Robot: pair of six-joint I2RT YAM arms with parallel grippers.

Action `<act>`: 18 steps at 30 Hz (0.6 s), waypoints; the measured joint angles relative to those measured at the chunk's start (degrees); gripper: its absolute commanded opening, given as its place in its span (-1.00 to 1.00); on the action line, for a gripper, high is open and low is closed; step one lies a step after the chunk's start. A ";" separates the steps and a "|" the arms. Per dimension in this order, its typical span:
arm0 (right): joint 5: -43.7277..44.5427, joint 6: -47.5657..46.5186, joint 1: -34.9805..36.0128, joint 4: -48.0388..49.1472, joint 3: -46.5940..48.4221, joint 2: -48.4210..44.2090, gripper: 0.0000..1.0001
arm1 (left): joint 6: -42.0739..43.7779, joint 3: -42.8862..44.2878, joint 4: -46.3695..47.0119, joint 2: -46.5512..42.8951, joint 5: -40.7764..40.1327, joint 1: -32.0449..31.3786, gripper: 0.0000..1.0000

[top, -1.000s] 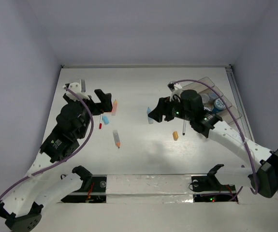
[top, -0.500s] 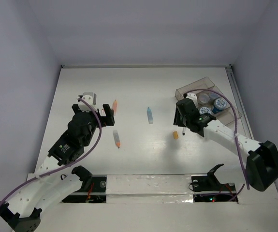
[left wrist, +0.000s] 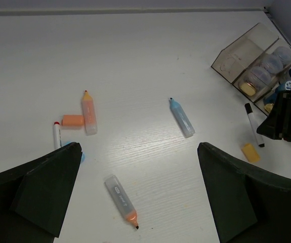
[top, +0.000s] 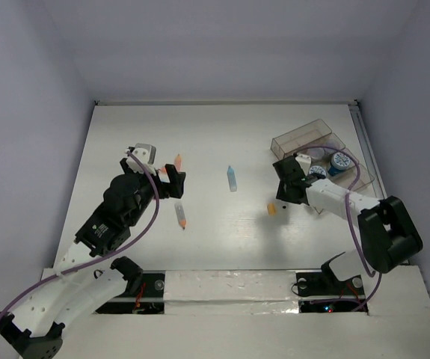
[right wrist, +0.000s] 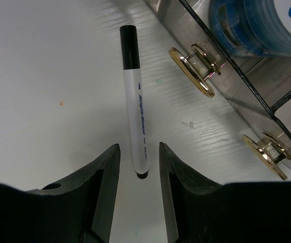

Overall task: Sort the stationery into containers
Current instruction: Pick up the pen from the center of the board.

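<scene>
My right gripper [right wrist: 138, 148] straddles the black-capped white pen [right wrist: 136, 101], its jaws narrowed with slivers of gap either side; my left gripper [left wrist: 138, 152] hangs wide open.

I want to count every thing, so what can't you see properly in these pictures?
- Left wrist view: a blue bit peeks from under one finger of the left gripper; unclear what it is.
- Top view: the right gripper mostly covers the pen.
- Right wrist view: the blue jar is cut off by the top edge.
</scene>
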 measured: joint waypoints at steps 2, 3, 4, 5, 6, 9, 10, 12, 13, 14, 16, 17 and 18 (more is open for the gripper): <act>-0.11 0.37 -0.52 0.63 -0.11 1.79 -0.16 | 0.11 -0.15 0.02 0.02 0.63 0.00 0.98; -0.20 0.46 -0.68 0.92 -0.13 2.62 -0.16 | 0.13 -0.15 0.02 0.04 0.79 0.00 0.98; -0.22 0.55 -0.94 1.20 -0.15 3.34 -0.19 | 0.15 -0.15 0.07 0.07 0.94 0.00 0.98; -0.28 0.59 -1.18 1.42 -0.20 3.89 -0.21 | 0.17 -0.15 0.07 0.07 1.09 0.00 0.98; -0.42 0.61 -1.36 1.77 -0.20 4.35 -0.23 | 0.17 -0.15 0.09 0.11 1.25 0.07 0.98; -0.98 0.61 -1.44 3.19 -0.20 5.79 -0.37 | 0.20 -0.15 0.35 0.24 1.68 0.28 0.98; -1.07 0.63 -1.44 4.00 -0.15 6.12 -0.45 | 0.20 -0.15 0.44 0.24 1.81 0.28 0.98; -1.20 0.55 -1.44 5.03 -0.17 6.38 -0.54 | 0.22 -0.15 0.44 0.22 1.92 0.63 0.98; -1.31 0.48 -1.44 5.38 -0.17 6.40 -0.59 | 0.24 -0.15 0.44 0.24 1.92 0.74 0.98; -1.40 0.37 -1.44 5.60 -0.20 6.40 -0.66 | 0.26 -0.15 0.44 0.24 1.90 0.92 0.98; -1.55 0.15 -1.44 5.88 -0.22 6.40 -0.89 | 0.35 -0.15 0.44 0.24 1.90 1.01 0.98; -1.70 0.15 -1.51 6.14 -0.24 6.40 -0.98 | 0.37 -0.15 0.44 0.24 1.88 1.01 0.98; -1.81 0.00 -1.62 6.49 -0.31 6.40 -1.00 | 0.37 -0.15 0.44 0.24 1.90 1.01 0.98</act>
